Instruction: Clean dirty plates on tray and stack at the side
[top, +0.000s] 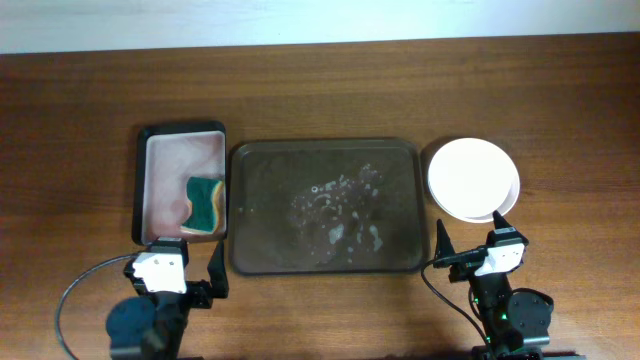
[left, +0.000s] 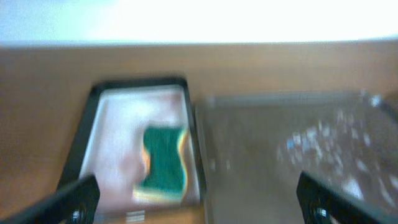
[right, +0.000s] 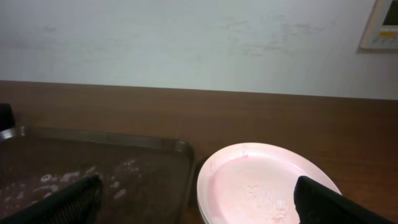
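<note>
The dark brown tray (top: 270, 200) lies mid-table and holds only white foam flecks (top: 340, 195). To its right, on the wood, the plates (top: 473, 180) sit stacked. The top plate (right: 261, 186) is white with a faint pinkish film. My right gripper (top: 480, 243) hangs open just in front of the stack, and nothing is between its fingers (right: 329, 202). My left gripper (top: 176, 265) is open and empty at the near left, in front of the small tray. The blurred left wrist view shows its fingers (left: 73, 200) wide apart at the small tray's near edge.
A black-rimmed pinkish tray (top: 165, 165) stands left of the big tray, with a green and yellow sponge (top: 206, 203) in its near right corner. Bare wooden table runs along the back. A pale wall (right: 186, 37) rises behind it.
</note>
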